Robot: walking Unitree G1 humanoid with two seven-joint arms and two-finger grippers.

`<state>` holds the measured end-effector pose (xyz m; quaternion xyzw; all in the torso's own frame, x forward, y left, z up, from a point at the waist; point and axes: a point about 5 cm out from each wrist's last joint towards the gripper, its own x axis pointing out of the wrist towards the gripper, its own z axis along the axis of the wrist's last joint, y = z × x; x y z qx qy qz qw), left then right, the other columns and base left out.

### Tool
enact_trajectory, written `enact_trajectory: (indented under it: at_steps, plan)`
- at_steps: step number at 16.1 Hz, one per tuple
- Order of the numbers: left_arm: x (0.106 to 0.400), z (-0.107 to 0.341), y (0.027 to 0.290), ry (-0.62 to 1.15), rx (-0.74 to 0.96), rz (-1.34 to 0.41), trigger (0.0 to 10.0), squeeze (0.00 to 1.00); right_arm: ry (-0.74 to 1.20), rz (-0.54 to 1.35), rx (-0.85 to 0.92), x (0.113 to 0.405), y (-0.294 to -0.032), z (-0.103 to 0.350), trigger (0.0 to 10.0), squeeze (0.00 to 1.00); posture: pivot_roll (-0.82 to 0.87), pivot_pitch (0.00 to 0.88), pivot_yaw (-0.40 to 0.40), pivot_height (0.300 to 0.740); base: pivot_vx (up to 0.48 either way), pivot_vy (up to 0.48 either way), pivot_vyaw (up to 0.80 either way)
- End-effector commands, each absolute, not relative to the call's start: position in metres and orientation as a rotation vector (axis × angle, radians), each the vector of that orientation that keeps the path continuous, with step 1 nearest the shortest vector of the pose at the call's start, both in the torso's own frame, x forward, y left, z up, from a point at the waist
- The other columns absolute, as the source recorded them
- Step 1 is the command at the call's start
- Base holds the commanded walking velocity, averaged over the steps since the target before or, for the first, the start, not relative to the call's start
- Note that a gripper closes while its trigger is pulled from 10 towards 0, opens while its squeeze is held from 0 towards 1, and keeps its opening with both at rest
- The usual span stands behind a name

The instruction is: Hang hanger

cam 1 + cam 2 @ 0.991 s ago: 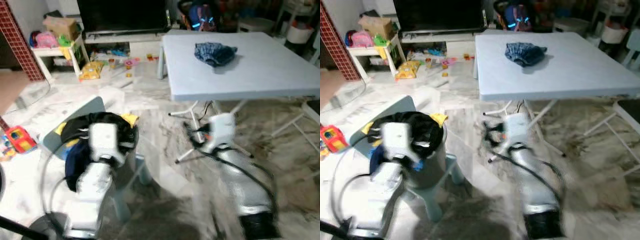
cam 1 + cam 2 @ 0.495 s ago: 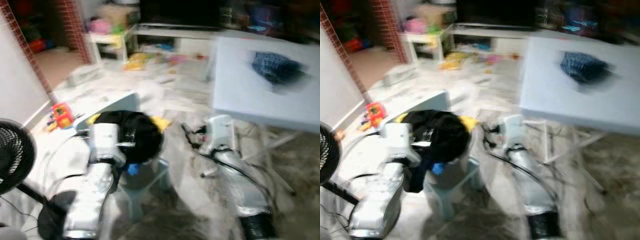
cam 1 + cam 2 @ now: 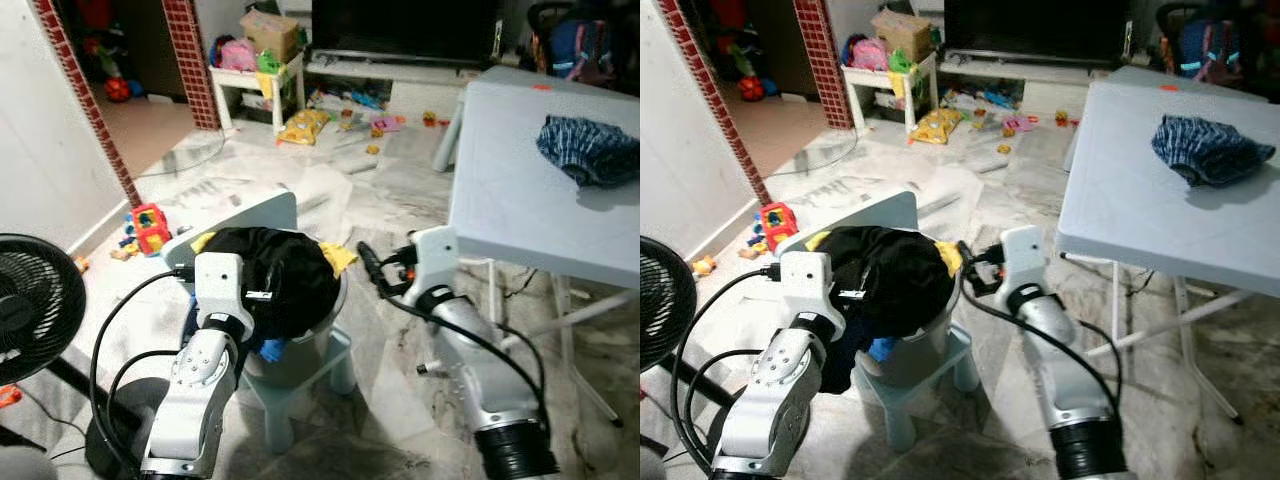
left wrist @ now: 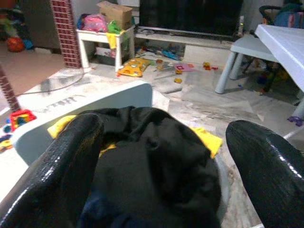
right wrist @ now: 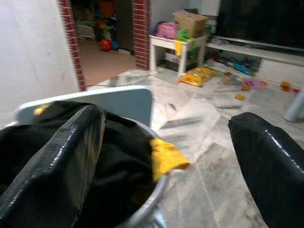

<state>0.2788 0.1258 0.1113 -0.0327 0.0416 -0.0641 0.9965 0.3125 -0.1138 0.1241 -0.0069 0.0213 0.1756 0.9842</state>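
Over black clothes [image 3: 285,280]: left gripper only, no hanger held.

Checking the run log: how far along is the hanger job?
Nothing looks done yet. No hanger in view. Left gripper and right gripper are both open, holding nothing, the left over the bucket of black clothes on the small chair, the right beside it. Finding, gripping and hanging the hanger all remain.

A grey bucket [image 3: 925,345] heaped with black clothing [image 3: 885,275] is carried on a small pale blue chair [image 3: 940,365] set on the marble floor [image 3: 890,175]. A crumpled blue plaid garment [image 3: 1210,150] is seen lying on the white counter [image 3: 1130,215]. Toys [image 3: 935,125] are scattered over the floor.
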Motion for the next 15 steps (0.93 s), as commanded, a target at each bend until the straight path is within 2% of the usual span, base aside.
enact_trajectory:
  at_steps: [1,4,15]
  plan:
    - [0.2799,0.1081,0.1250,0.113,-0.059,-0.153,10.0,0.00,0.029,0.353,-0.022,0.3158,-0.1113,0.1284,10.0,0.00,-0.10,0.000,0.019,0.740,0.000,0.000,0.00]
    - [0.2803,0.1120,0.1206,0.109,-0.056,-0.177,10.0,0.00,0.036,0.348,-0.019,0.3143,-0.1115,0.1262,10.0,0.00,-0.09,0.028,0.011,0.740,0.000,0.000,0.00]
    - [0.2768,0.1085,0.1225,0.117,-0.060,-0.131,10.0,0.00,0.038,0.379,-0.041,0.3149,-0.1107,0.1280,10.0,0.00,-0.11,0.015,-0.028,0.740,0.000,0.000,0.00]
